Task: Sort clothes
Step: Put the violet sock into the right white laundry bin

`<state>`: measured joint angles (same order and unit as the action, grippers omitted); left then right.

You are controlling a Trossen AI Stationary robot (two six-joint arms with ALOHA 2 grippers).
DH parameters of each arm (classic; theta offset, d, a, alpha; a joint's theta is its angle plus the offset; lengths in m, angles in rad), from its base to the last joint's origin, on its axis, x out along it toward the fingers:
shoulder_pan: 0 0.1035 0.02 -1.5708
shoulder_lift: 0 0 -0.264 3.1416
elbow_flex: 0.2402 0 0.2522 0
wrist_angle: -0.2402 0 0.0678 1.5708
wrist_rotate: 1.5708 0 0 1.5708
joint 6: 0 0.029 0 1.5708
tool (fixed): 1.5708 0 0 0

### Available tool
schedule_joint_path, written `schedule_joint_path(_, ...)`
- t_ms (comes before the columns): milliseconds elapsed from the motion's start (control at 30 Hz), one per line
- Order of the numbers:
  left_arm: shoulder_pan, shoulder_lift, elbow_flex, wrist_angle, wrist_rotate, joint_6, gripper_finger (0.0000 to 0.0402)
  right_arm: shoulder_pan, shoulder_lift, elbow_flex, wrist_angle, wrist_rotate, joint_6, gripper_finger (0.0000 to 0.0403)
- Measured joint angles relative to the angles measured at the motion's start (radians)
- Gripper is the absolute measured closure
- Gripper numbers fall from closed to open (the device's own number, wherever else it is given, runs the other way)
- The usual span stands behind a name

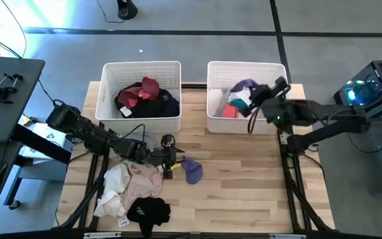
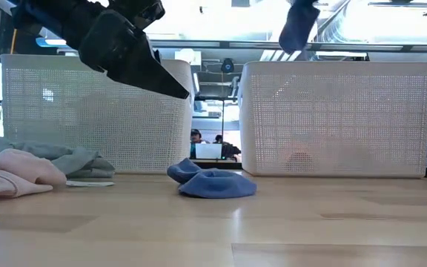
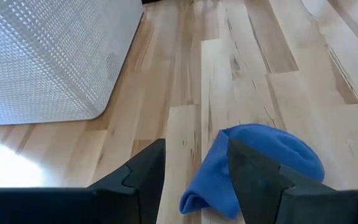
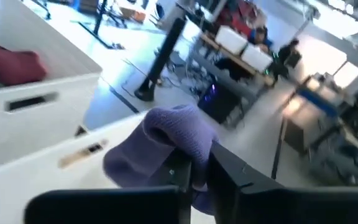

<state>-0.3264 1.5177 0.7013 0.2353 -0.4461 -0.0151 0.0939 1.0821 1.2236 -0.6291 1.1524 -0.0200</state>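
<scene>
Socks: my right gripper (image 4: pixel 194 177) pinches a lavender sock (image 4: pixel 166 146) above the right bin (image 1: pixel 244 123); release well inside. My left gripper (image 3: pixel 194 180), open, hovers above and beside the blue sock (image 3: pixel 260 165) on the table (image 1: pixel 244 179).

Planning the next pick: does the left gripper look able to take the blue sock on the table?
Probably yes. The left gripper is open and right beside the blue sock, which lies alone on bare table with nothing covering it.

Overhead looks straight down, low looks level across the table; both share the blue sock (image 1: pixel 192 170).
</scene>
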Motion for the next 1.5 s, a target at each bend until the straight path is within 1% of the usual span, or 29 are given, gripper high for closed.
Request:
schedule_joint_path(67,0.0,0.0,0.0,0.001,0.0,0.0,0.0243,-0.041,-0.019,0.0,-0.054,-0.023,0.048,0.0357)
schedule_joint_path(167,0.0,0.0,0.0,0.001,0.0,0.0,0.0243,-0.075,-0.032,-0.001,-0.117,-0.027,0.107,0.0319)
schedule_joint_path(300,0.0,0.0,0.0,0.001,0.0,0.0,0.0243,-0.094,-0.037,-0.001,-0.181,-0.027,0.176,0.0269)
schedule_joint_path(400,0.0,0.0,0.0,0.001,0.0,-0.004,0.0243,-0.103,-0.037,-0.001,-0.238,-0.016,0.236,0.0243)
schedule_joint_path(533,0.0,0.0,0.0,0.001,0.0,-0.007,0.0243,-0.107,-0.037,-0.001,-0.318,-0.016,0.313,0.0229)
schedule_joint_path(633,0.0,0.0,0.0,0.0,0.0,-0.007,0.0243,-0.095,-0.036,-0.003,-0.356,-0.088,0.363,0.023)
schedule_joint_path(733,0.0,0.0,0.0,0.001,0.0,-0.007,0.0243,-0.044,-0.035,-0.045,-0.318,-0.166,0.386,0.0231)
schedule_joint_path(867,0.0,0.0,0.0,0.001,0.0,-0.007,0.0243,0.07,-0.035,-0.167,-0.158,-0.193,0.364,0.0231)
schedule_joint_path(967,0.0,0.0,0.0,0.001,0.0,-0.008,0.0243,0.173,-0.034,-0.289,0.043,-0.208,0.306,0.0231)
schedule_joint_path(1033,0.0,0.0,0.0,0.001,0.0,-0.007,0.0243,0.237,-0.034,-0.378,0.235,-0.25,0.227,0.0231)
schedule_joint_path(1133,0.0,0.0,0.0,0.001,0.009,0.007,0.0243,0.335,-0.027,-0.513,0.556,-0.377,0.083,0.0231)
schedule_joint_path(1200,0.001,0.0,0.0,-0.001,0.065,0.061,0.0243,0.398,0.0,-0.594,0.784,-0.434,0.014,0.0231)
schedule_joint_path(1267,0.0,0.009,0.0,0.005,0.122,0.12,0.0243,0.443,0.048,-0.653,0.963,-0.44,-0.004,0.0231)
schedule_joint_path(1333,0.003,0.029,0.0,0.001,0.146,0.154,0.0243,0.471,0.11,-0.683,1.062,-0.438,0.004,0.0231)
schedule_joint_path(1400,0.017,0.06,0.0,0.01,0.171,0.157,0.0243,0.486,0.178,-0.687,1.091,-0.434,0.055,0.0231)
schedule_joint_path(1500,0.043,0.131,0.0,0.045,0.24,0.137,0.0243,0.491,0.281,-0.669,1.105,-0.426,0.13,0.0231)
